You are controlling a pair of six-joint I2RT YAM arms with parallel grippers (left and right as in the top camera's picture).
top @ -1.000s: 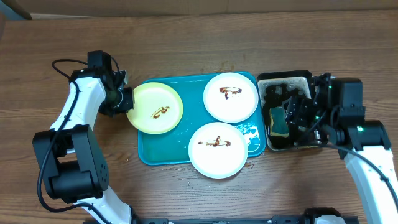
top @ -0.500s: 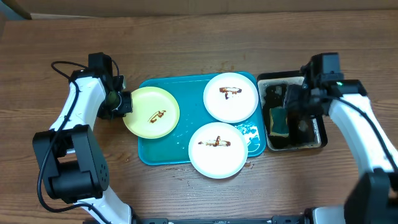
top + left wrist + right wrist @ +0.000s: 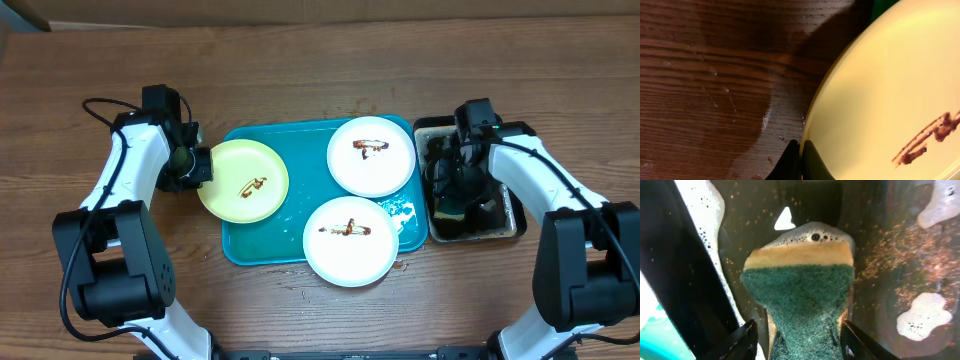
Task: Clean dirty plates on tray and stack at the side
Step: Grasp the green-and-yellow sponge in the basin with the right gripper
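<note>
Yellow plate (image 3: 244, 180) and two white plates (image 3: 371, 156) sit on teal tray (image 3: 260, 236).

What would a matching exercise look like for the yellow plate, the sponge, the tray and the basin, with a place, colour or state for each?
Things:
1. yellow plate
2. sponge
3. tray
4. basin

Place, colour or state:
A. teal
B. pinched at its rim by the left end effector
C. black-rimmed
D. between the right end effector's open fingers

Pairs: 1-B, 2-D, 3-A, 4-C
</note>
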